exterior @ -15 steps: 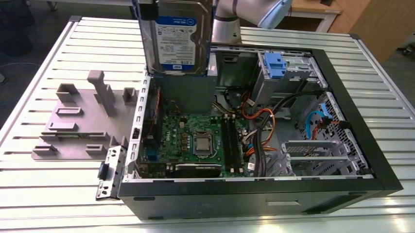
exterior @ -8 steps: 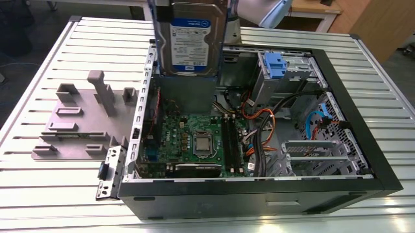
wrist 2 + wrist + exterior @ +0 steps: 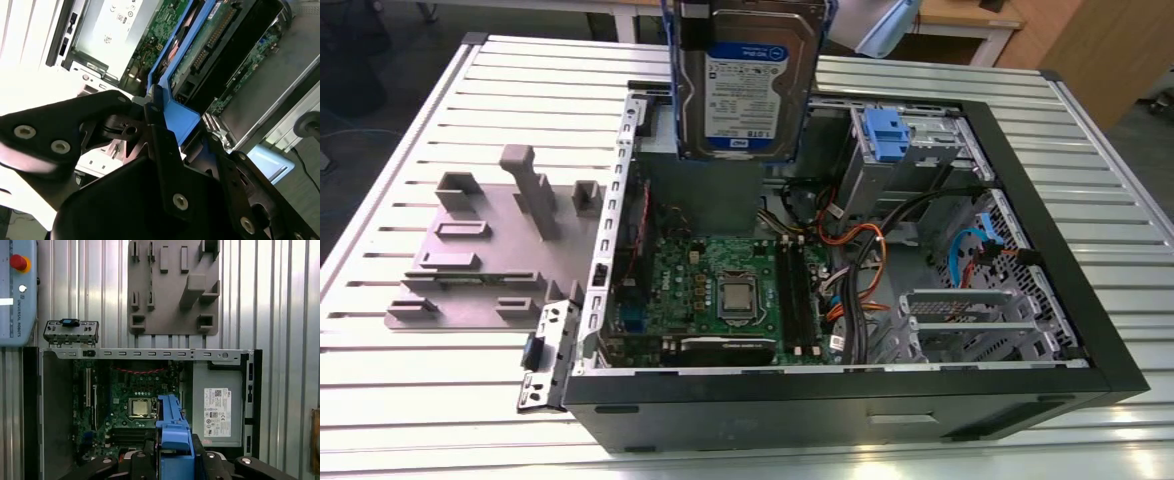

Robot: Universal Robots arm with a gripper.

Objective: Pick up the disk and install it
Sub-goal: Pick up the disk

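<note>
Disk (image 3: 744,85) hangs upright over the open computer case (image 3: 854,410) — label outward. Hand (image 3: 175,454) seemingly clamped on the disk's blue end.

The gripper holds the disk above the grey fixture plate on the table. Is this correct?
Not quite. The gripper holds the disk above the open computer case, not above the grey fixture plate, which lies beside it. The first wrist view shows this.

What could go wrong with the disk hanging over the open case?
1. The gripper holds the disk by its blue end tab; it could slip and drop onto the motherboard below.
2. Orange and black cables lie near the drive bay; they could snag the disk going in.
</note>
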